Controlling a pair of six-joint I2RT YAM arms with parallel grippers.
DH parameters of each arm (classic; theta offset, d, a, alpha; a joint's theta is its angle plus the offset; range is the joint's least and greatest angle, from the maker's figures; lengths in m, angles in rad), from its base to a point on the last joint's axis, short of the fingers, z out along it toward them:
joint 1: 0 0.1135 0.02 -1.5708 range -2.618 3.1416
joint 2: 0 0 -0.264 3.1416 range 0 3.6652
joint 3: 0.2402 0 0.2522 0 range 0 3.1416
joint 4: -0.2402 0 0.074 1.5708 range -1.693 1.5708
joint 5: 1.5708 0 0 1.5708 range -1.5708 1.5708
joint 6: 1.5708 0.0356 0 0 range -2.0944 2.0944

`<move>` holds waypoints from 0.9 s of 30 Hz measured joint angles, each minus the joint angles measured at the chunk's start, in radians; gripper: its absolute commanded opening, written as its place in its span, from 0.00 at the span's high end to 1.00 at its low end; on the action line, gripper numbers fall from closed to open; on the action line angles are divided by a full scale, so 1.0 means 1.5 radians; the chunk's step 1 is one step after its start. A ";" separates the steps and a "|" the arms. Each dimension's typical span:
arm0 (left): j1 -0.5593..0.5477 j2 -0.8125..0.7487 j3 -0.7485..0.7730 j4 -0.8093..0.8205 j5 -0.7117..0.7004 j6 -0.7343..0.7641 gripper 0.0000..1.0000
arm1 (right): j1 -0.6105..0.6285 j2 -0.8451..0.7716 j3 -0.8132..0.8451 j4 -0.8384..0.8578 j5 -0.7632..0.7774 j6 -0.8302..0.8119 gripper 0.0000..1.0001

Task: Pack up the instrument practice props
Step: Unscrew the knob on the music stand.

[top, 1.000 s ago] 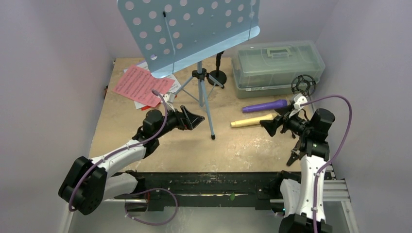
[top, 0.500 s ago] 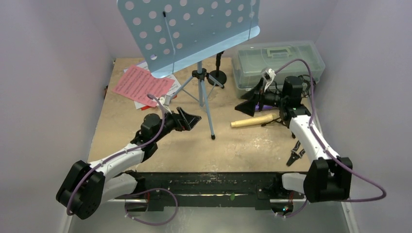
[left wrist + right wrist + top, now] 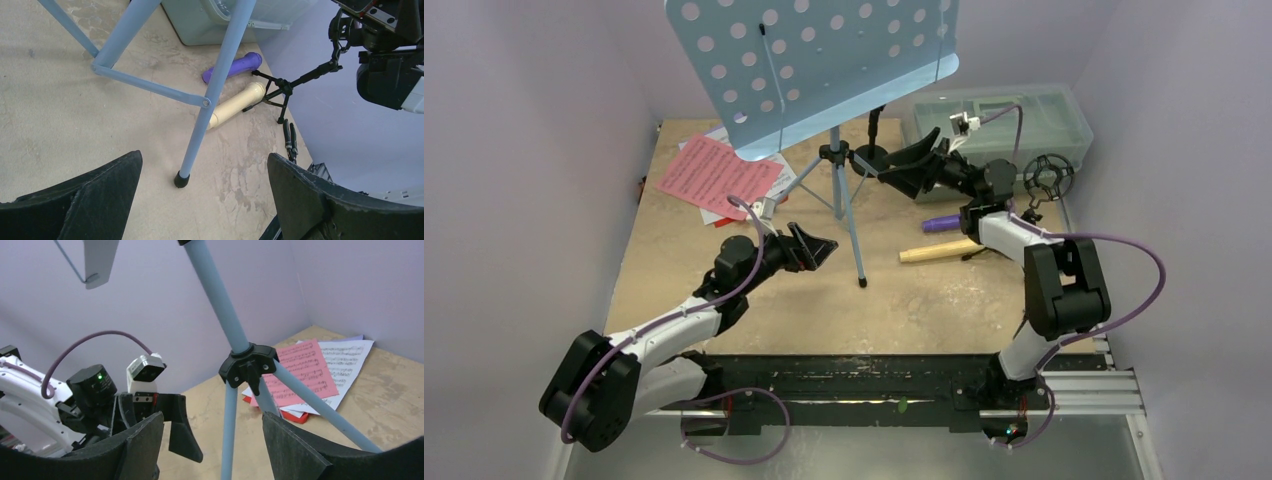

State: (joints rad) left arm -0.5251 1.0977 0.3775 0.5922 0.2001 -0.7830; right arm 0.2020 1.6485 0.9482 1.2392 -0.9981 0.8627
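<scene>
The light-blue perforated music rest point(image 3: 814, 60) stands on its tripod point(image 3: 834, 155) at the table's back. My right gripper point(image 3: 899, 165) is open just right of the tripod hub point(image 3: 247, 362). One tripod leg point(image 3: 227, 440) runs beyond its jaws point(image 3: 212, 420) untouched. My left gripper point(image 3: 819, 245) is open beside the near leg's foot point(image 3: 181, 179), holding nothing point(image 3: 203, 165). The purple microphone point(image 3: 944, 222) and cream microphone point(image 3: 934, 252) lie on the table right of the tripod. Pink and white sheet music point(image 3: 719, 175) lies on the red folder point(image 3: 295, 416) at back left.
A translucent grey-green box point(image 3: 1034, 110) stands at back right. A black round-based mic holder point(image 3: 871, 155) stands behind the tripod, and another holder point(image 3: 1049, 178) by the right wall. Small black pliers point(image 3: 290, 142) lie near the right front edge. Walls close in left and right.
My right arm swung from beside the microphones back and left to the tripod hub, and its jaws narrowed a little. The left gripper barely moved.
</scene>
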 measured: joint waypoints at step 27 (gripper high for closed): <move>0.000 0.007 0.000 0.002 0.000 0.000 0.05 | 0.076 0.087 0.150 -0.244 0.107 -0.159 0.53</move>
State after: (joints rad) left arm -0.5251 1.1088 0.3775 0.5949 0.2001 -0.7830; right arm 0.3153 1.7790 1.1725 0.8734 -0.8375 0.6239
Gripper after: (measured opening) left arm 0.954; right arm 0.518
